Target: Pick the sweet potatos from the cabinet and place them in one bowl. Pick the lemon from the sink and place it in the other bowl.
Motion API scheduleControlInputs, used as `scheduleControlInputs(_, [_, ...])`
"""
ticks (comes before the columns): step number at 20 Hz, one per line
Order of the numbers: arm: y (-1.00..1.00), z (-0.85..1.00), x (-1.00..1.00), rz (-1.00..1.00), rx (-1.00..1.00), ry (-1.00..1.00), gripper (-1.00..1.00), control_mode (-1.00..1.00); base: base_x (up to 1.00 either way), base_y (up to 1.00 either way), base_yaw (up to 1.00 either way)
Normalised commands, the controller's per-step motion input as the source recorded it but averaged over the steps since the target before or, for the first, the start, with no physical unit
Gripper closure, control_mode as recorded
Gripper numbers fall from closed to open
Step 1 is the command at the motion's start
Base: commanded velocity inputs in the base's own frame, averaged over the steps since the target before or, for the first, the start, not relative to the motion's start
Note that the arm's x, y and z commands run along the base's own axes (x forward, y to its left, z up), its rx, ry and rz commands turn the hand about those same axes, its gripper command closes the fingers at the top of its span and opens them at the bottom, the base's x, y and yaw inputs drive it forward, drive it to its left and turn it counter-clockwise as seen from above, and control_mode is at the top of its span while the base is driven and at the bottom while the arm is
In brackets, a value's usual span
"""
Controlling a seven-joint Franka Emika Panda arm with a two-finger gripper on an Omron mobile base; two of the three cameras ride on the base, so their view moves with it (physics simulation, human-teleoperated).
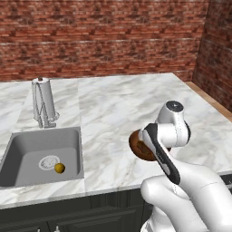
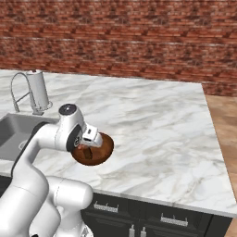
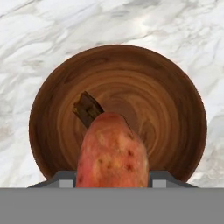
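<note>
A reddish-orange sweet potato [image 3: 111, 148] with a dark stem end sits between my fingertips [image 3: 65, 179], directly above the dark-brown wooden bowl [image 3: 175, 87]. My gripper [image 3: 111, 181] is shut on it. In the right base view the gripper [image 2: 85, 147] hangs just over the bowl [image 2: 102, 149] near the counter's front edge. The arm hides most of the bowl [image 1: 135, 145] in the left base view. The yellow lemon [image 1: 59, 168] lies in the grey sink [image 1: 27, 149] beside the white drain. The other sweet potato, the cabinet and the pale grey bowl are out of view.
A chrome faucet [image 2: 18, 88] and a white upright dispenser [image 1: 43, 106] stand behind the sink. The marble counter [image 2: 157, 125] stretches wide to the right of the bowl, with a brick wall behind it. Dark drawers [image 2: 139, 215] run below the front edge.
</note>
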Motion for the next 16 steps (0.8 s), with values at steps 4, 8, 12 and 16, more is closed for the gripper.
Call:
scheduleControlInputs(4, [0.0,-0.23,0.0,0.0,0.01,0.0,1.0,-1.0,0.0,0.0,0.0])
scheduleControlInputs(8, [0.0,-0.24,0.0,0.0,0.0,0.0,1.0,-1.0,0.0,0.0,0.0])
scheduleControlInputs(12, [0.0,-0.21,0.08,0.0,0.0,0.0,1.0,-1.0,0.0,0.0,0.0])
scheduleControlInputs(16, [0.0,-0.2,0.14,0.0,0.0,0.0,1.0,-1.0,0.0,0.0,0.0])
